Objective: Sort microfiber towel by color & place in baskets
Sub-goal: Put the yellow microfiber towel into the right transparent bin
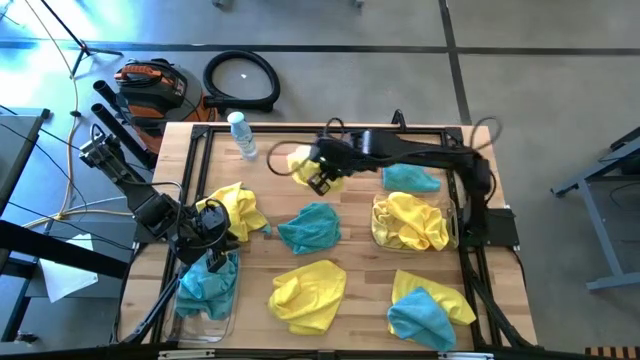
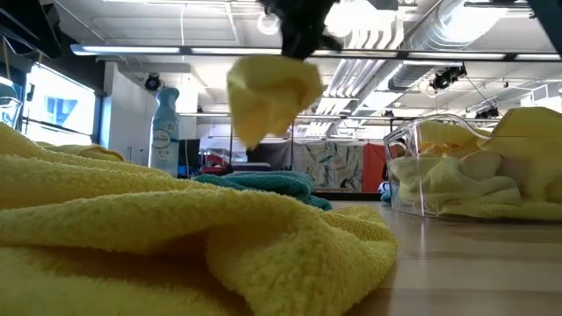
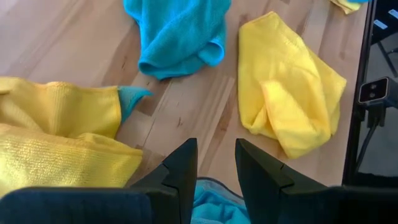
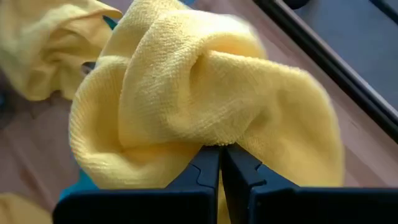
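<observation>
My right gripper is over the far middle of the table, shut on a bright yellow microfiber towel, which hangs in the air. My left gripper is open with nothing between its fingers. It hovers over the left basket, which holds teal towels. The right basket holds yellow towels. Loose towels lie crumpled on the table: a teal one in the middle, a yellow one near the front, and a yellow one beside my left gripper. My right gripper pinches a bunched fold of the yellow towel between its two fingertips, several layers gathered together. The fingers slant downward at it. The towel is lifted clear of the table and hangs crumpled below the gripper.
A teal towel lies beyond the right basket. A yellow and a teal towel lie heaped at the front right. A pale blue bottle stands at the far left. A black frame borders the table.
</observation>
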Robot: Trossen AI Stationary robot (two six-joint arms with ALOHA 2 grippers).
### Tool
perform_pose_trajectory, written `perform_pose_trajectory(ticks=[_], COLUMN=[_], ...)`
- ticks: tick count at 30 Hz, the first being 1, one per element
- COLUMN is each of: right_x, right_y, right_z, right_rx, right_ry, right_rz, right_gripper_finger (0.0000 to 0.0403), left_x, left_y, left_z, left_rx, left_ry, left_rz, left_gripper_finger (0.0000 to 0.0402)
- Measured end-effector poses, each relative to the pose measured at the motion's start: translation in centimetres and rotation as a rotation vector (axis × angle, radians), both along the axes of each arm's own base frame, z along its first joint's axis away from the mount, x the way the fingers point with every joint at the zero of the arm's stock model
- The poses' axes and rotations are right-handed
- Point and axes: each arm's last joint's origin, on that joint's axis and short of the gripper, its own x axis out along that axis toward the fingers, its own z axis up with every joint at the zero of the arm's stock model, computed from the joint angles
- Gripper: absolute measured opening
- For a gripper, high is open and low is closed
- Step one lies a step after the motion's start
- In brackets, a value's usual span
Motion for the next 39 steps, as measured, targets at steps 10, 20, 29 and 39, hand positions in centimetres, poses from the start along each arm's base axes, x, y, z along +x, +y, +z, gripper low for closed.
perform_pose_trajectory(ticks=[10, 20, 29, 39], right_x=[-8.1, -13.5, -20.9, -23.1], right_y=[8.2, 14.8, 16.3, 13.1], right_z=[5.2, 3.2, -1.5, -4.2], right_rx=[-0.029, 0.047, 0.144, 0.159], right_ry=[0.004, -0.04, 0.04, 0.016], right_rz=[-0.179, -0.332, -0.417, -0.372], right_gripper_finger=[0.0001, 0.0, 0.0, 0.0], left_x=[0.1, 0.2, 0.3, 0.3], left_y=[0.2, 0.2, 0.1, 0.2], left_z=[0.1, 0.2, 0.3, 0.3], left_rx=[0.067, 0.063, 0.041, -0.008], left_ry=[-0.046, -0.063, -0.094, -0.108], left_rz=[0.013, 0.039, 0.085, 0.151], left_gripper_finger=[0.0099, 0.0099, 0.0099, 0.0099])
